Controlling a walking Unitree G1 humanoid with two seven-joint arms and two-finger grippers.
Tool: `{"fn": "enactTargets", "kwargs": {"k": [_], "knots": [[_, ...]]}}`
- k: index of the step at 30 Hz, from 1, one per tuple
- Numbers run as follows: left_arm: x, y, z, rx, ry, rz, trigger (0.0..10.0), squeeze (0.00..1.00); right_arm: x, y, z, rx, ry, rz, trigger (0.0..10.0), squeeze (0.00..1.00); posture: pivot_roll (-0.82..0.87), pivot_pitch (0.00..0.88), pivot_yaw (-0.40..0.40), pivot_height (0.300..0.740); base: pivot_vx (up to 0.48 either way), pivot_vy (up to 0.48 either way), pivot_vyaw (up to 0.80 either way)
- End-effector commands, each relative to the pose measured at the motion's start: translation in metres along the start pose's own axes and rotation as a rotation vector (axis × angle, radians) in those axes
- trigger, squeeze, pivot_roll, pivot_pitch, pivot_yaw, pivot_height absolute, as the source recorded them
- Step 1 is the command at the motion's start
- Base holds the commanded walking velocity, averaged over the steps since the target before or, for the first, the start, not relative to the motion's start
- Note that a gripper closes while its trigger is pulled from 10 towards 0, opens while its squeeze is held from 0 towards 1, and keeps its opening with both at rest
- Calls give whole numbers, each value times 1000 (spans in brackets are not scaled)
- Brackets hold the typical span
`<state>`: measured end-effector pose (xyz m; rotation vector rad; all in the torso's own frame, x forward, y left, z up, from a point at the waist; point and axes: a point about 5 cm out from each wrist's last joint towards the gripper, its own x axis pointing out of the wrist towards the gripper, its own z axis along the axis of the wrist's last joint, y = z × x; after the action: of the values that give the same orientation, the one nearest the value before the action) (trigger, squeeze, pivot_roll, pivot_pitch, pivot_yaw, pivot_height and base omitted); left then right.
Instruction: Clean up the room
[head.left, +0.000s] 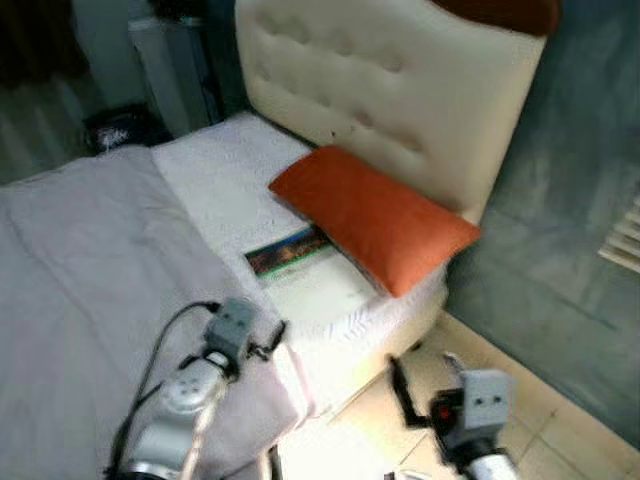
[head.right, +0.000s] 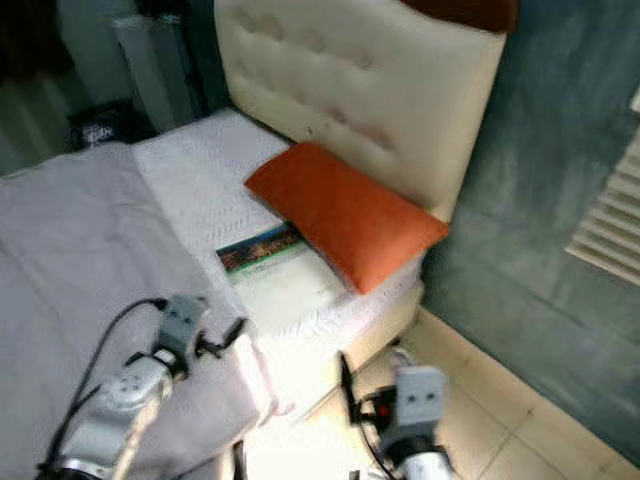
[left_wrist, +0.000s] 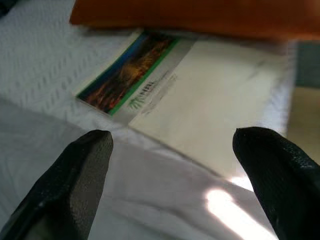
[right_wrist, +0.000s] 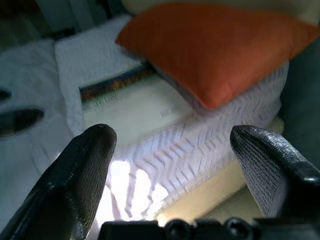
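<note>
Jaws of the left gripper (left_wrist: 170, 165) are wide open, with one book (left_wrist: 200, 100) just ahead of them on the bed (head.left: 215, 190). One orange pillow (head.left: 375, 215) lies past the book, its edge over the book's far side. Jaws of the right gripper (right_wrist: 170, 165) are open too, low beside the bed. Probably the book comes first: slide the left jaws flat and pinch its near edge, not the grey blanket (head.left: 90, 260).

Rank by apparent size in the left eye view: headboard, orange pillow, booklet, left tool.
1. headboard
2. orange pillow
3. booklet
4. left tool, though being nearer the camera enlarges it.
</note>
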<state>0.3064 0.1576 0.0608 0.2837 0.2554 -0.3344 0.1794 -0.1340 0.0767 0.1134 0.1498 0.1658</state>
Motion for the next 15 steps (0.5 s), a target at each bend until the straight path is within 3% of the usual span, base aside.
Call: {"fn": "enactTargets", "kwargs": {"k": [1, 4, 10, 15], "knots": [[3, 0, -13, 16, 42, 32, 10000, 0, -8, -8, 0, -18, 14, -39, 10000, 0, -165, 70, 62, 621, 0, 0, 0], [4, 1, -21, 5, 76, 41, 10000, 0, -12, -8, 0, -16, 19, -49, 10000, 0, -175, 80, 61, 621, 0, 0, 0], [12, -19, -46, 3, 215, 41, 10000, 0, -24, -7, -3, -12, 50, -55, 10000, 0, -200, 113, 51, 621, 0, 0, 0], [14, -23, -52, -16, 263, 73, 10000, 0, -28, -7, -3, -13, 61, -53, 10000, 0, -208, 130, 42, 621, 0, 0, 0]]}}
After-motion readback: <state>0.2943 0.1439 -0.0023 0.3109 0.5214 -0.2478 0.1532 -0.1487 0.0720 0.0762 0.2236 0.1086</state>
